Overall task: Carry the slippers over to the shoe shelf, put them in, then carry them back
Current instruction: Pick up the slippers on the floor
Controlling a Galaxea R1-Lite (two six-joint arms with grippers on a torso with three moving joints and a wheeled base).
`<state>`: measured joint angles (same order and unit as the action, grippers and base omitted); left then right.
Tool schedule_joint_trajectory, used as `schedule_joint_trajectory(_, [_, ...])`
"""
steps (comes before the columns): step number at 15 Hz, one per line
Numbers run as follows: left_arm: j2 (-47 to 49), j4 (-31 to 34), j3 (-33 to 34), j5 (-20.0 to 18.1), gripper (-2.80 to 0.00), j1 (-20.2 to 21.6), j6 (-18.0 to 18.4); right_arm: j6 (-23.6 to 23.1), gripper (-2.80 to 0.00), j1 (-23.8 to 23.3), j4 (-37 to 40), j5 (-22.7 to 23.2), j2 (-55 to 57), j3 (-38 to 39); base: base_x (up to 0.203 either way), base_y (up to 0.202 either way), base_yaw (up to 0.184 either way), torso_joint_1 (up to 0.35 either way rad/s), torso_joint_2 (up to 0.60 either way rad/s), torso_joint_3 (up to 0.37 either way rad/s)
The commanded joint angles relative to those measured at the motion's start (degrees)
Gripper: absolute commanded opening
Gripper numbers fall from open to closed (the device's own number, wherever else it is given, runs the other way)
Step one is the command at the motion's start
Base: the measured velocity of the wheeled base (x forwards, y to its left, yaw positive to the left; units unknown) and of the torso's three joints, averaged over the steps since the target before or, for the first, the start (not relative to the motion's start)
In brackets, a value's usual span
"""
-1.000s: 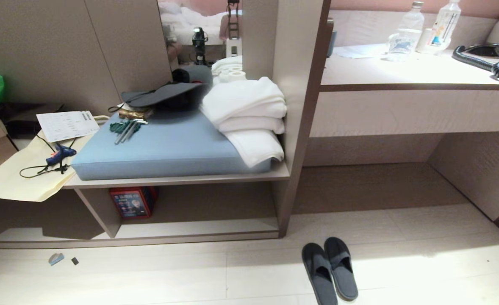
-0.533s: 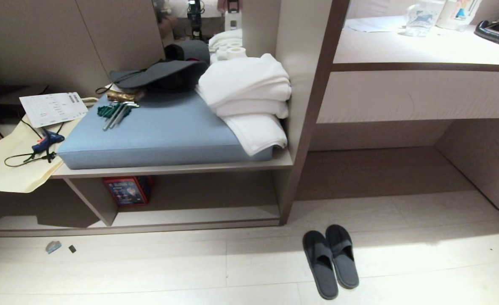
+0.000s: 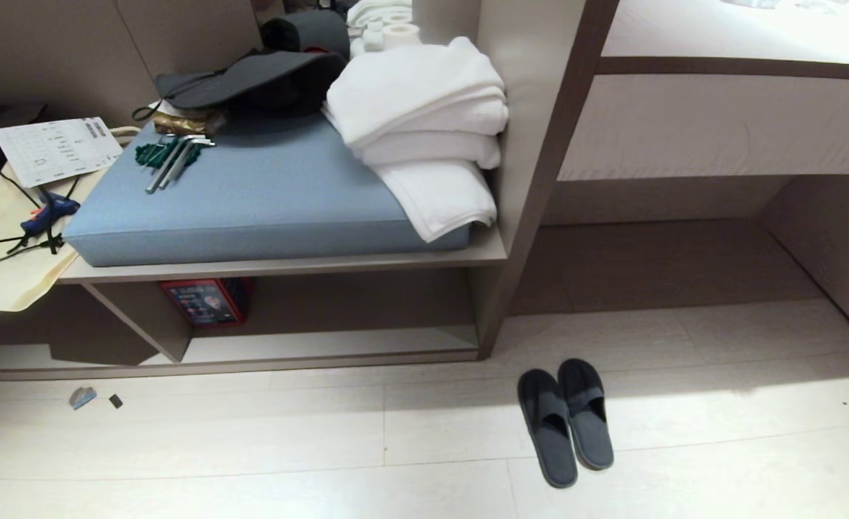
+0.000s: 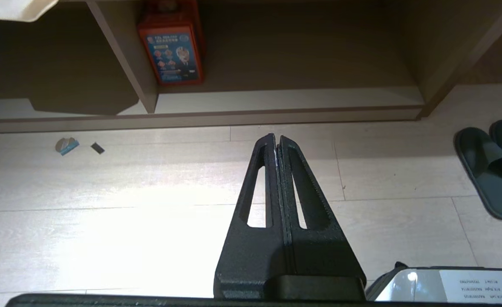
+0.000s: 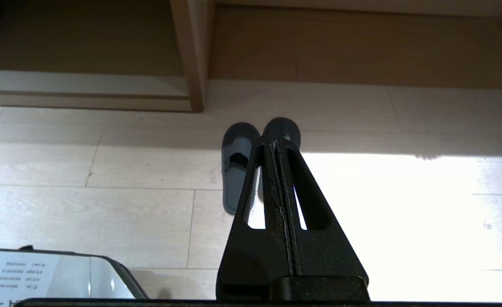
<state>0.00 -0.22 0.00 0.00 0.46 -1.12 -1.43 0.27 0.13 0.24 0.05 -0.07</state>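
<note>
Slippers [image 3: 566, 422], 2 flat dark-grey backless ones, lie touching on pale floor; both tools pressed together.

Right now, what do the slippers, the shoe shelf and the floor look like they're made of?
The slippers: dark grey fabric, it seems, matte, with a soft band that sags at the toe.
The shoe shelf: probably wood-look laminate board, taupe, with faint grain, flat straight edges and a paler base board.
The floor: pale planks with visible seams and a light sheen; wood or laminate, hard to say.
</note>
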Motion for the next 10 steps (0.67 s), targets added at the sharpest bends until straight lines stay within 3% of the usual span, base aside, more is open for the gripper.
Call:
schedule_joint_trajectory(1, [0.1,0.0,0.0,0.0,-2.8,0.1,0.0,0.0,-2.8,0.0,0.0,0.0,0.0,0.0,0.0,0.0,0.0,0.006,0.0,-0.193])
schedule_joint_trajectory(10, [0.1,0.0,0.0,0.0,-2.8,0.0,0.0,-0.2,-2.8,0.0,0.1,-0.1,0.0,0.0,0.0,0.0,0.0,0.001,0.0,-0.197])
